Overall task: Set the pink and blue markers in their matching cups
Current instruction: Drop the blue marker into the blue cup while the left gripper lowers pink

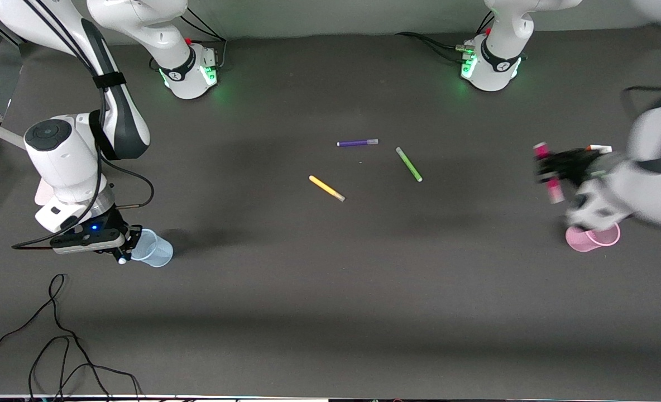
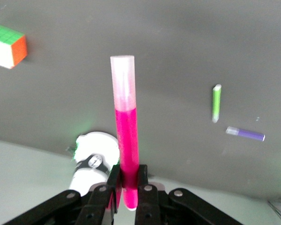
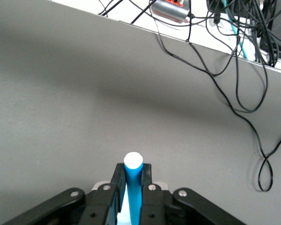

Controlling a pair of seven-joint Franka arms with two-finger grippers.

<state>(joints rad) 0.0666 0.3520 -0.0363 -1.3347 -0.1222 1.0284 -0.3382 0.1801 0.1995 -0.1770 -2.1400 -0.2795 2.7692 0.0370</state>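
The left gripper (image 2: pixel 127 185) is clamped on the pink marker (image 2: pixel 125 136), fingers (image 2: pixel 143 180) pressed against the barrel near one end; the pale end projects away from the gripper. In the front view this gripper (image 1: pixel 554 170) is blurred and sits in the air over the table at the left arm's end, just above the pink cup (image 1: pixel 592 237), which stands upright on the table. The right gripper (image 3: pixel 129 187) is closed on the blue marker (image 3: pixel 133 185), whose white tip points away from the wrist. In the front view the right gripper (image 1: pixel 125 245) is in the air at the right arm's end, above the blue cup (image 1: pixel 152 249), which stands upright with its mouth up. Mid-table lie a purple marker (image 1: pixel 357 143), a green marker (image 1: pixel 408 164) and a yellow marker (image 1: pixel 326 188), well apart from both cups. A coloured cube (image 2: pixel 7 46) shows in the left wrist view.
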